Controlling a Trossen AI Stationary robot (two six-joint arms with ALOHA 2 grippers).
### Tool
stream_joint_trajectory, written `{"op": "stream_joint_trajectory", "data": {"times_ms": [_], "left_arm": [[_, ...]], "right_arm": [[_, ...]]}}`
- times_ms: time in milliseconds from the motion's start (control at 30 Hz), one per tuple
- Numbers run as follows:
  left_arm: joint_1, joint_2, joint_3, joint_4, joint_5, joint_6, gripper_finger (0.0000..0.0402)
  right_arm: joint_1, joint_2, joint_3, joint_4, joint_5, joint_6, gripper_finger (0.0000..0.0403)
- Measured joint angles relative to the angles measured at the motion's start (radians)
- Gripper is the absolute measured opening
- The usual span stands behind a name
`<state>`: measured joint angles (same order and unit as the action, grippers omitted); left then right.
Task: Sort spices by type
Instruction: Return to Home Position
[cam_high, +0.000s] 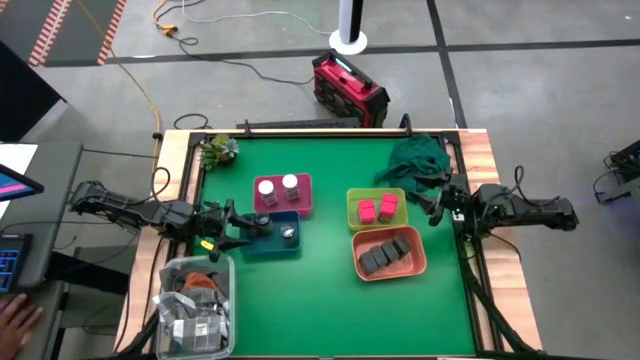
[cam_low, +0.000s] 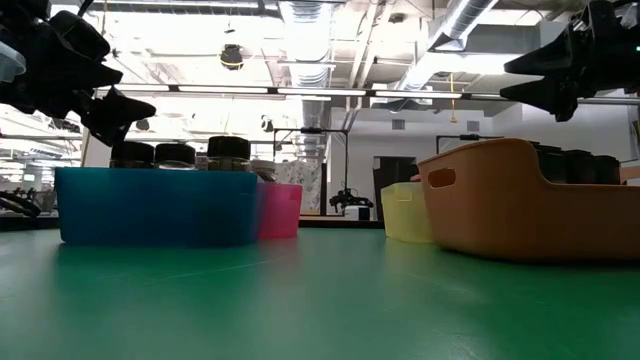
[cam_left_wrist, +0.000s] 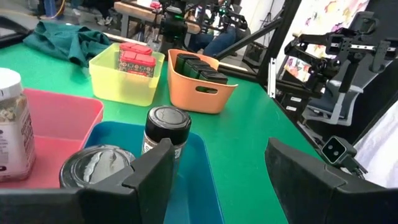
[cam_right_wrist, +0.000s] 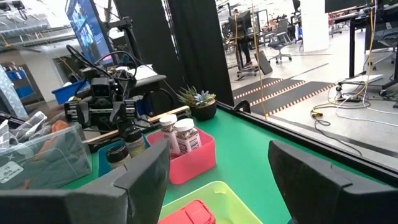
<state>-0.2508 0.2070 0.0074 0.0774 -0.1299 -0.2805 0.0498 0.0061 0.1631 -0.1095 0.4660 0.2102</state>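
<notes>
The spices stand sorted in trays. Two white-capped jars (cam_high: 278, 186) are in the pink tray (cam_high: 305, 207), and black-capped jars are in the blue tray (cam_high: 296, 249). Two pink boxes (cam_high: 376, 209) sit in the yellow-green tray (cam_high: 354, 222). Dark grey boxes (cam_high: 387, 252) fill the salmon tray (cam_high: 420, 266). My left gripper (cam_high: 238, 222) hovers level at the blue tray's left end, open and holding nothing (cam_left_wrist: 217, 171). My right gripper (cam_high: 432, 208) hangs open and empty (cam_right_wrist: 217, 180) at the table's right edge.
A clear bin of clutter (cam_high: 197, 305) stands at the near left corner. A green cloth (cam_high: 415, 165) lies at the far right, and a small plant (cam_high: 217, 150) sits at the far left corner. Bare green table (cam_high: 320, 310) stretches along the near side.
</notes>
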Motion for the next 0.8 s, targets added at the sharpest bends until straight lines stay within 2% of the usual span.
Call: {"op": "stream_joint_trajectory", "data": {"times_ms": [233,800], "left_arm": [[0.000,0.000,0.000,-0.011,0.002,-0.062,0.0239],[0.000,0.000,0.000,-0.026,0.003,-0.084,0.0239]], "right_arm": [[0.000,0.000,0.000,0.000,0.000,0.000,0.0295],[0.000,0.000,0.000,0.000,0.000,0.001,0.0295]]}}
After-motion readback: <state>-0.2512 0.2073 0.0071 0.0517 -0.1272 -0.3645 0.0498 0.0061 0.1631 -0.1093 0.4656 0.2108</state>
